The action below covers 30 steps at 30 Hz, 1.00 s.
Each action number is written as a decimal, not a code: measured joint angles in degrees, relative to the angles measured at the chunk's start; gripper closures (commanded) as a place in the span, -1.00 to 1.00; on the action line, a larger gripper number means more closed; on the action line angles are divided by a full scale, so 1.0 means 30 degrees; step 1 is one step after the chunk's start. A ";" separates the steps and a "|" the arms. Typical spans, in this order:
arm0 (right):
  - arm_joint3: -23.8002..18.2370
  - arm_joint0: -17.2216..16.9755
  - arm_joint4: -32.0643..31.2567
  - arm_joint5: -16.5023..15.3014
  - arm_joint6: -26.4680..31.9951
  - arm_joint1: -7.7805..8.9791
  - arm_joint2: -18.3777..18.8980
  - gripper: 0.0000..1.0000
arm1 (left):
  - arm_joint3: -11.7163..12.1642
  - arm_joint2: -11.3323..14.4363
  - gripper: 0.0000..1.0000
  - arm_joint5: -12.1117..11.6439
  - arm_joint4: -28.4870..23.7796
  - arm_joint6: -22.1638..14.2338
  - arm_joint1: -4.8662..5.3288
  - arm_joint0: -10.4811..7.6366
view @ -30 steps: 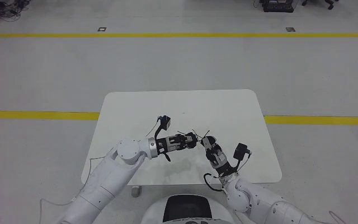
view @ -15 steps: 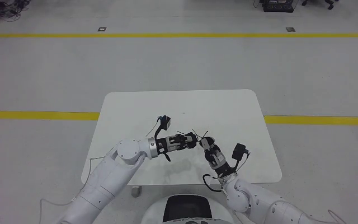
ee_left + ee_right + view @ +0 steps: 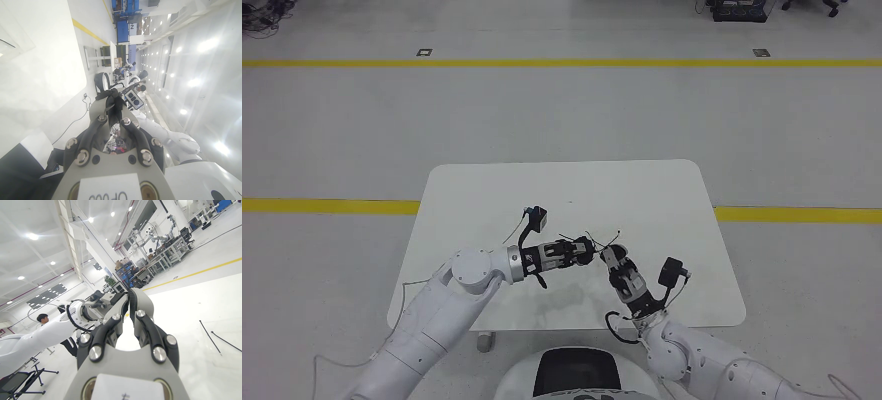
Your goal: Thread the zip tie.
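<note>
A zip tie (image 3: 129,285) is held between left gripper (image 3: 586,251) and right gripper (image 3: 608,253) above the table (image 3: 662,200); loose ties (image 3: 209,336) are seemingly laid nearby.

place: robotics lab | evidence: workbenches (image 3: 166,255); other robot arms (image 3: 160,237); yellow floor lines (image 3: 562,63)

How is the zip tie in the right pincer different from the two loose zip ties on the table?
The held zip tie is pinched in the shut right pincer; the loose zip ties are touched by nothing. The held zip tie sticks out past the tips; the loose zip ties lie flat on the table. All are thin black straps.
</note>
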 measured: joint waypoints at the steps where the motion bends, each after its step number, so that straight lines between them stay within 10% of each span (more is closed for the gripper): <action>1: -0.0015 -0.0004 0.0016 0.0000 -0.0058 0.0028 0.0007 -1.00 | 0.0000 0.0000 1.00 0.0000 0.0000 0.0000 0.0000 0.0000; 23: -0.0798 0.0051 0.1073 0.0000 0.1729 0.0999 -0.0163 -1.00 | -0.0065 0.0066 1.00 0.0166 -0.0310 0.0177 -0.0026 0.0059; 30: -0.3700 -0.0129 0.3526 0.0000 0.4907 0.1943 -0.0024 -1.00 | 0.0260 -0.0037 1.00 0.0848 -0.2906 -0.1320 -0.0015 -0.0190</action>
